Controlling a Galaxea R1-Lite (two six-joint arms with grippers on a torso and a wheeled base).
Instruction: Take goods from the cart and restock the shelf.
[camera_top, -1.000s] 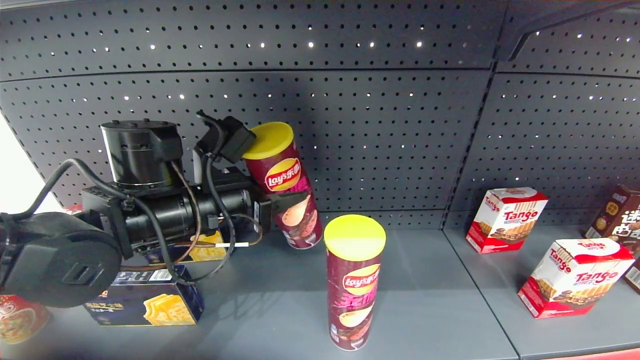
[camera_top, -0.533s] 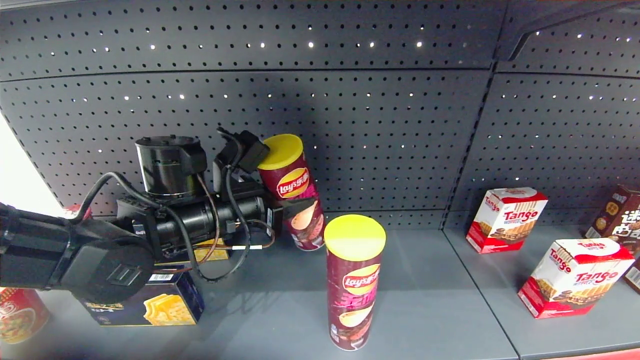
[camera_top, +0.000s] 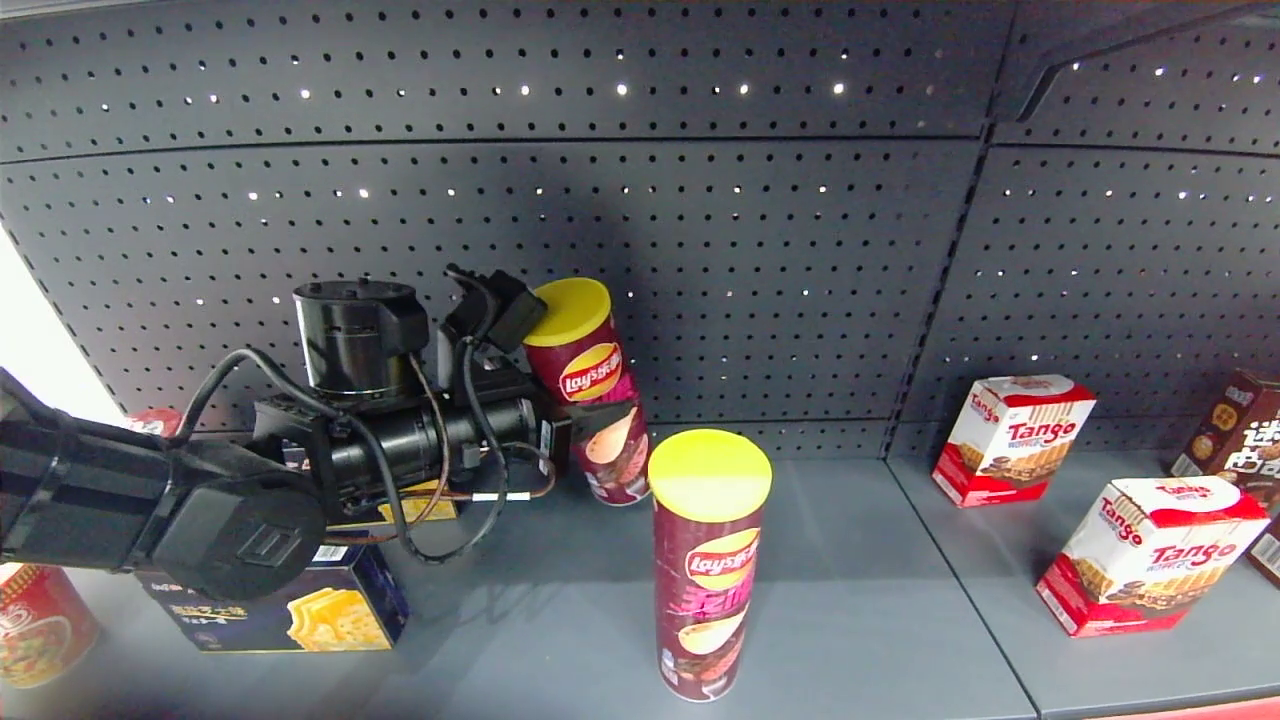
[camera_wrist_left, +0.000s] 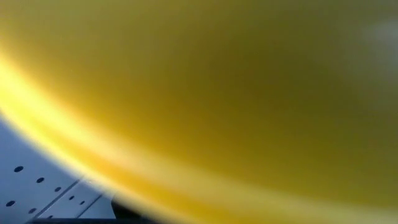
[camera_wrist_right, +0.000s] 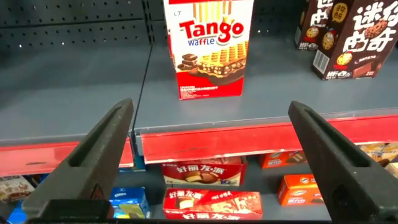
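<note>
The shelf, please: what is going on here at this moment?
The robot is restocking the shelf. Its left gripper is shut on a chips can, held tilted near the back panel; whether the can's base touches the shelf cannot be told. A second can of the same kind stands upright in front of it. The right gripper is open and holds nothing, facing a wafer box.

Yellow lid (camera_wrist_left: 236, 93) of the chips can (camera_top: 590, 370) is just a blur in left wrist cam. Head view: red tub (camera_top: 40, 625) cut off at lower left, brown box (camera_top: 1240, 430) clipped at right edge, blue cracker box (camera_top: 320, 605) partly behind left arm (camera_top: 200, 500).
</note>
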